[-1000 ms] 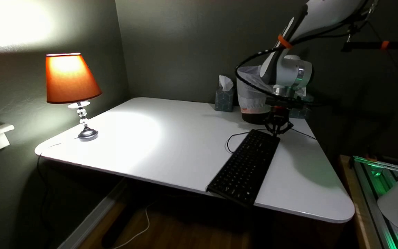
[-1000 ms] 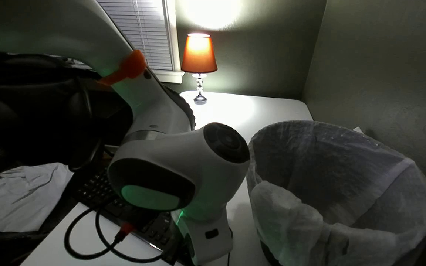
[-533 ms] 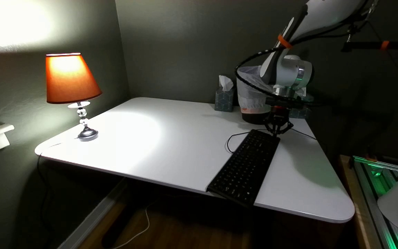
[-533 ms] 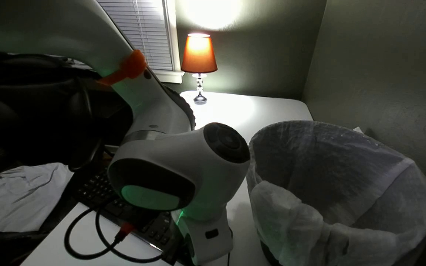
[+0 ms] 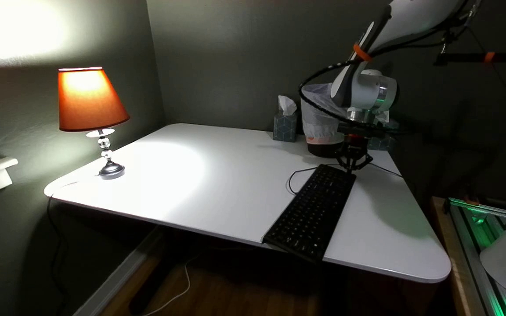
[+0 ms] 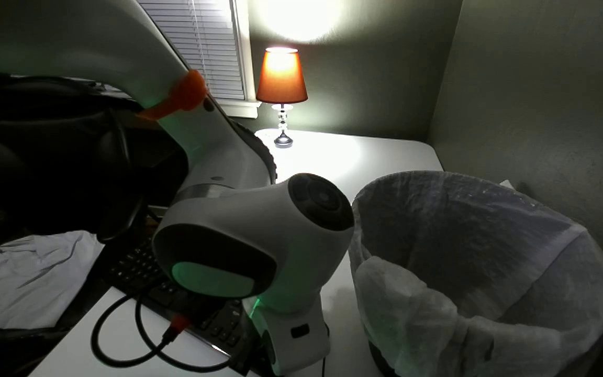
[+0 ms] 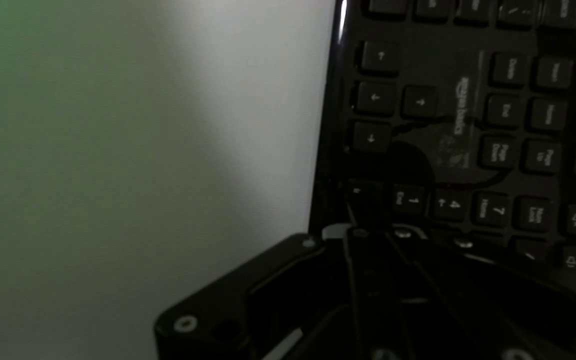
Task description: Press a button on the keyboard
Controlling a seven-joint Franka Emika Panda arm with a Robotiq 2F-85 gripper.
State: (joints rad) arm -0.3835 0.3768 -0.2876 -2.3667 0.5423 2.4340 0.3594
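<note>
The keyboard [image 5: 312,210] lies on the white table [image 5: 235,175], its near end jutting past the edge and its far corner under the gripper [image 5: 348,170] in an exterior view. Against the frames of 0.5 s and 1.0 s earlier, the keyboard, gripper and arm [image 6: 259,230] have kept their places in both exterior views. The gripper's fingers [image 7: 368,265] are pressed together and point down. Only the wrist view makes key legends readable: 4 arrow keys [image 7: 380,102], the "amazon basics" lettering [image 7: 462,107] and number keys [image 7: 409,200] marked 1, 4 and 7. There the fingertips stand over a key just beside the 1; whether they touch it cannot be told. In an exterior view the arm hides those tips and much of the keyboard, while the inside of the lined bin [image 6: 406,309], a pale cloth [image 6: 34,277] and window blinds [image 6: 202,47] show.
</note>
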